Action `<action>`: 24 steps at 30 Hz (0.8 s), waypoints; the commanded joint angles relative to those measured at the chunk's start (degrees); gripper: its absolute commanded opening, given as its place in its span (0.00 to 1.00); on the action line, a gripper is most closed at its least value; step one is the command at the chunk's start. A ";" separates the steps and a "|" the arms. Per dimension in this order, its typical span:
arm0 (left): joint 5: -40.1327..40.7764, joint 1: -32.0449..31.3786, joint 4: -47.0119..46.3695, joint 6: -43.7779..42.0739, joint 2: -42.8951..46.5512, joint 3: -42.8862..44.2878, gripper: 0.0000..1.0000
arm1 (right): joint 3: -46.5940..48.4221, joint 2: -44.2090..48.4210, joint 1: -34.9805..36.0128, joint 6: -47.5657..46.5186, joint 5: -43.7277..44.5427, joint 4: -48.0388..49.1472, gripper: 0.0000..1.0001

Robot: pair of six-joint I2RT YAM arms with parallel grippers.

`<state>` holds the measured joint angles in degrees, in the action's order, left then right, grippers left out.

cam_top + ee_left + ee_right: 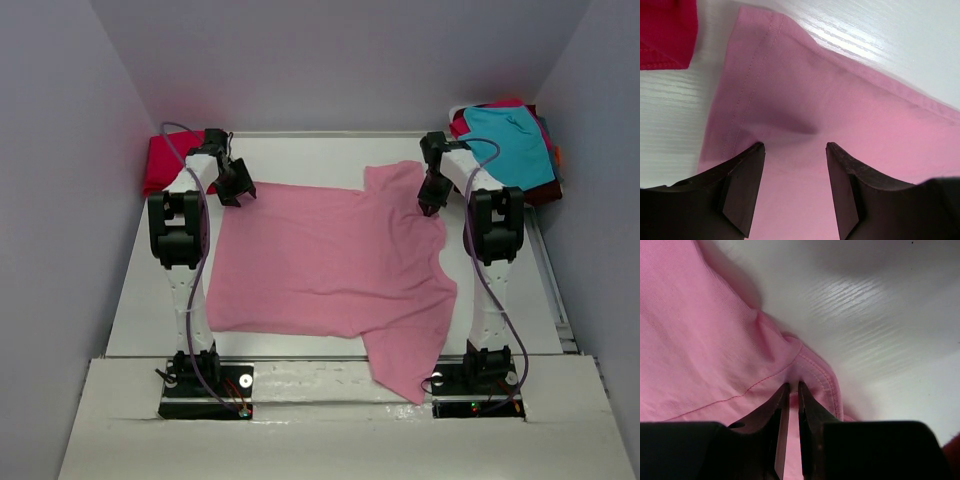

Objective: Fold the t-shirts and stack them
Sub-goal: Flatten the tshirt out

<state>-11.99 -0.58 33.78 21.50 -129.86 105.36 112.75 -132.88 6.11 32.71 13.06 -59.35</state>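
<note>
Pink t-shirt, flat, perhaps faintly creased

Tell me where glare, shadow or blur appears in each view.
Top external: even light, sharp, glare strip on the table front edge. Left wrist: glare streaks, soft shadow on the pink t-shirt. Right wrist: glare too, fingers nearly black, without detail.

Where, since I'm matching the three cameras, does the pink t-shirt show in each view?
Top external: pink t-shirt spread flat mid-table, between the arms.
Left wrist: fills centre and right, hemmed corner upper left, open left gripper over it.
Right wrist: covers the left half; right gripper shut on its stitched edge.
Shared landmark: the white table.
</note>
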 commanded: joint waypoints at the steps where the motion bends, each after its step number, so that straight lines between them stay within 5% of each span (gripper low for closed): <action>1: 2.76 1.11 1.90 -1.28 0.49 -2.71 0.66 | -2.01 1.48 -1.01 3.24 4.52 -2.96 0.19; 8: 2.76 1.11 1.64 -1.37 1.01 -3.41 0.66 | -0.86 2.09 -1.01 3.94 6.36 -3.93 0.19; 15: 2.41 1.11 1.55 -1.28 0.84 -3.32 0.66 | 2.03 4.38 -1.01 -1.59 -1.28 2.05 0.20; 24: 2.41 1.11 1.29 -1.19 0.84 -3.58 0.66 | 7.05 5.26 -1.01 -5.11 -4.62 2.22 0.37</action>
<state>-11.99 -0.58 32.75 21.47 -129.23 104.22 117.43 -132.05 5.50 29.67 10.22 -58.63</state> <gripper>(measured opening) 0.652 0.328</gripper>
